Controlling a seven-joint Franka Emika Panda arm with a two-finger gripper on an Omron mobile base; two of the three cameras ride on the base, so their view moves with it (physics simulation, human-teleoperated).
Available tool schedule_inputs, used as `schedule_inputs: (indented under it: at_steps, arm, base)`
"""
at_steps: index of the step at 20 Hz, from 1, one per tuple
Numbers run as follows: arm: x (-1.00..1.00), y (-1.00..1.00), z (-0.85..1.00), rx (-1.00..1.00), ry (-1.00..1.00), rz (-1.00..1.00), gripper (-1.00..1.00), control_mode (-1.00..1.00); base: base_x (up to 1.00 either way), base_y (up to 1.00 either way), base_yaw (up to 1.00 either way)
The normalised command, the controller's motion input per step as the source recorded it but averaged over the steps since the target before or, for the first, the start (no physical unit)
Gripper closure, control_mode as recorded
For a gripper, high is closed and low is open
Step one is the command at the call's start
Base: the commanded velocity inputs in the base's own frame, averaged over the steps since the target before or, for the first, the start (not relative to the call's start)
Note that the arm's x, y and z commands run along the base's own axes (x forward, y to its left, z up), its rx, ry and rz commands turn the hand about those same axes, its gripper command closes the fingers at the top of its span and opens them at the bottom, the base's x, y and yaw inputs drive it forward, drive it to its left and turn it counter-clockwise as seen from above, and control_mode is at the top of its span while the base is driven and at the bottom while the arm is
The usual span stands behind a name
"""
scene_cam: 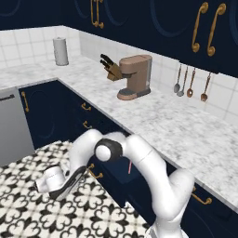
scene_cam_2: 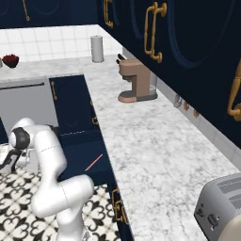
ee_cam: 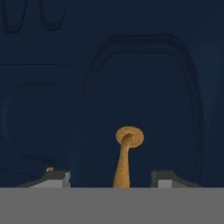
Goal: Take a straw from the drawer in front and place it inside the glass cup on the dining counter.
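Gripper [ee_cam: 111, 179] faces navy drawer [ee_cam: 131, 109] front; fingertips [ee_cam: 54, 178] stand apart on either side of curved brass handle [ee_cam: 124, 153], jaws open, not clamping it. Drawer pulled out below marble worktop [scene_cam_2: 155, 155]. Red-pink straw [scene_cam_2: 93, 162] lies slanted inside open drawer, beside white arm.

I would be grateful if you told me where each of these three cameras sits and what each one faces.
Left base view: behind the arm's left, looking over the marble worktop; the arm rises lower right, gripper low.
Right base view: behind its right, along that worktop towards the coffee machine; arm lower left.
Hand view: on the hand, facing the drawer and its brass handle; fingertips apart.
Both base views share the coffee machine and straw.
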Motion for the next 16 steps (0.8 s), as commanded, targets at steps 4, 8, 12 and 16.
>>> schedule_inputs:
  at_steps: [4, 8, 12, 16]
  arm:
    - [-0.43, 0.34, 0.64, 0.23, 0.03, 0.01, -1.00, -1.00]
    - [-0.35, -0.19, 1.00, 0.29, -0.08, 0.00, -1.00, -1.00]
    - [-0.17, -0.71, 1.00, 0.33, -0.04, 0.00, -1.00, -1.00]
    - [-0.01, -0.95, 0.95, 0.34, 0.00, 0.00, -1.00, -1.00]
  base:
    - [0.00, 0.00, 0.00]
    - [0.00, 0.00, 0.00]
    - [0.00, 0.00, 0.00]
    - [0.00, 0.00, 0.00]
